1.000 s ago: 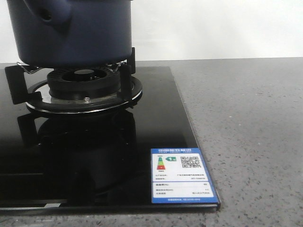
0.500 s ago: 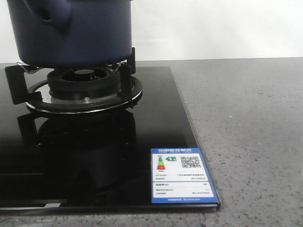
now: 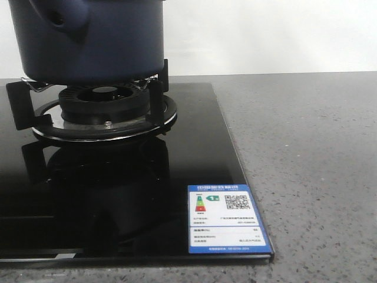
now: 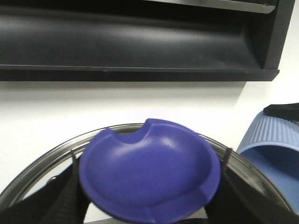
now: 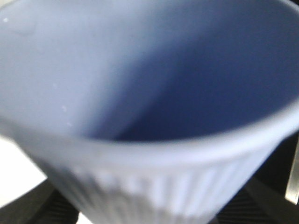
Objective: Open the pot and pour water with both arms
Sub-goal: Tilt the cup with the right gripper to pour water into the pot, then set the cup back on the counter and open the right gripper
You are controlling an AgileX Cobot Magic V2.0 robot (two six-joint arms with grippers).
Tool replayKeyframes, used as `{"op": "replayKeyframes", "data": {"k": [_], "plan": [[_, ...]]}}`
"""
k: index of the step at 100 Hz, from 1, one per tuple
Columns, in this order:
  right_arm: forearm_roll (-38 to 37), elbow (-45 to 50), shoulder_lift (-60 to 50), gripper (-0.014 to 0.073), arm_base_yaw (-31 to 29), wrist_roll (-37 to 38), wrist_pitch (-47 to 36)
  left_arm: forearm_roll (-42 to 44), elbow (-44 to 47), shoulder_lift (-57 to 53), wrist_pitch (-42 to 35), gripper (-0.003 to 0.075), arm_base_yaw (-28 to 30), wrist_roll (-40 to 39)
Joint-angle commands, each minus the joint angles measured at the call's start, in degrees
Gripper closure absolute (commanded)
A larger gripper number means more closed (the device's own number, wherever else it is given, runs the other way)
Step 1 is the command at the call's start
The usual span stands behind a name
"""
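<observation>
The dark navy-blue pot (image 3: 88, 41) stands on the burner at the back left, its handle stub (image 3: 62, 20) facing me; its top is cut off by the frame. In the left wrist view my left gripper (image 4: 148, 189) is shut on the blue-violet knob (image 4: 149, 170) of a glass lid with a steel rim (image 4: 46, 161), a finger on each side. The light blue ribbed cup (image 4: 271, 140) shows beside the lid. My right gripper (image 5: 149, 207) is shut on that cup (image 5: 140, 93), which fills its view. Neither gripper shows in the front view.
The burner and its black trivet (image 3: 106, 109) sit on a black glass hob (image 3: 147, 194) with a blue energy label (image 3: 227, 218) at its near right corner. A grey speckled counter (image 3: 306, 165) lies to the right. A black range hood (image 4: 131, 42) hangs on the white wall.
</observation>
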Motion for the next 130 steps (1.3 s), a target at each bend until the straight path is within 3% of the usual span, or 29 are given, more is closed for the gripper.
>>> {"op": "replayKeyframes", "data": {"k": [1, 16, 46, 57, 74, 107, 130], "plan": [[-1.0, -2.3, -2.6, 0.0218, 0.3, 0.7, 0.3, 0.2, -2.2, -1.0, -5.4, 0.0358, 0.3, -0.2], [0.4, -2.3, -2.6, 0.0218, 0.3, 2.5, 0.8, 0.2, -2.2, -1.0, -5.4, 0.0359, 0.3, -0.2], [1.6, -2.3, -3.0, 0.0218, -0.8, 24.4, 8.9, 0.2, -2.2, -1.0, -5.4, 0.0358, 0.3, -0.2], [11.6, -2.3, -4.9, 0.0219, -4.2, 30.5, 7.4, 0.2, -2.2, -1.0, -5.4, 0.0358, 0.3, -0.2], [26.9, -0.5, -9.3, 0.0252, -11.0, 30.6, 3.2, 0.2, -2.2, -1.0, -5.4, 0.0358, 0.3, -0.2], [46.3, 20.4, -22.8, 0.027, -26.5, 32.0, -18.9, 0.2, -2.2, -1.0, -5.4, 0.0359, 0.3, -0.2], [56.1, 41.6, -29.2, 0.027, -38.3, 32.0, -42.7, 0.2, -2.2, -1.0, -5.4, 0.0359, 0.3, -0.2]]}}
